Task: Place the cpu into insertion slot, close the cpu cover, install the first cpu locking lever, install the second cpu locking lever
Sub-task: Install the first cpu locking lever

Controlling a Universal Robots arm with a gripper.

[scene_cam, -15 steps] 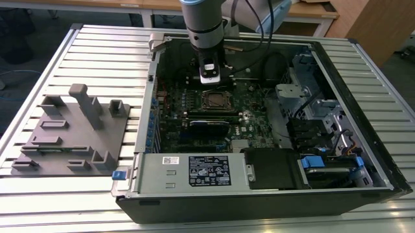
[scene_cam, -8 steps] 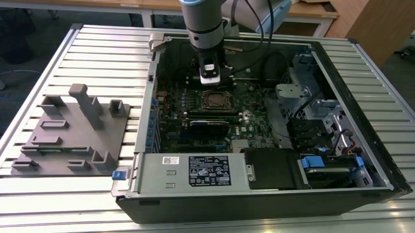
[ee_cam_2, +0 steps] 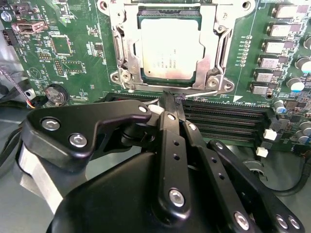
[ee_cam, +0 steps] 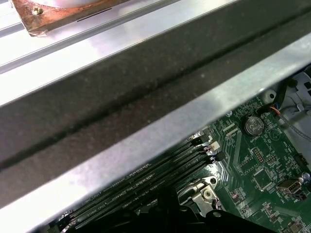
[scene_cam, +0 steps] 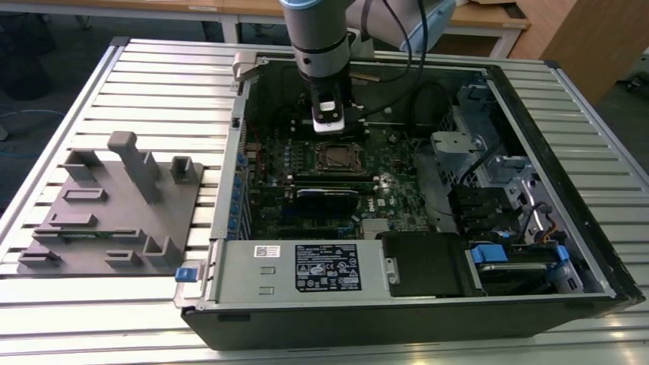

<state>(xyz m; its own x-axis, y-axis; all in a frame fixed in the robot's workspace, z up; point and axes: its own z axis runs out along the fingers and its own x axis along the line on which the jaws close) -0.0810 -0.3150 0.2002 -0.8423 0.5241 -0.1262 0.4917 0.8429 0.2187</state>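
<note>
- Exterior view: the arm (scene_cam: 316,46) reaches down into an open computer case (scene_cam: 406,304) that lies on a slatted metal table (scene_cam: 91,312).
- The gripper (scene_cam: 330,122) hangs over the green board (scene_cam: 304,205), just beyond the slot (scene_cam: 333,157) and close above it.
- At the exterior view's left, on the table beside the case, sits a grey fixture (scene_cam: 106,213) with upright posts.
- A silver power supply (scene_cam: 304,270) with a label fills the near edge of the case; a blue clip (scene_cam: 185,274) sticks out by its corner.
- Second wrist view: the cpu (ee_cam_2: 171,48) lies flat in the slot (ee_cam_2: 167,14), its pale metal top facing up.
- The cover (ee_cam_2: 214,53) lies down around the cpu, the chip showing through its square window.
- A thin wire lever (ee_cam_2: 204,93) runs along the cover's edge nearest the gripper.
- The gripper (ee_cam_2: 172,102) has its black fingers (ee_cam_2: 170,111) drawn together to a narrow tip, with nothing seen between them; the tip sits right at that lever, and I cannot tell whether it touches it.
- Long black memory slots (ee_cam_2: 228,121) run just beside the slot, under the fingertip.
- A round coin battery (ee_cam_2: 56,94) sits on the board, well apart from the slot.
- First wrist view: the case's metal rim (ee_cam: 160,131) crosses the picture, with the memory slots (ee_cam: 160,170), the battery (ee_cam: 252,125) and a corner of the cover's frame (ee_cam: 204,191) below it.
</note>
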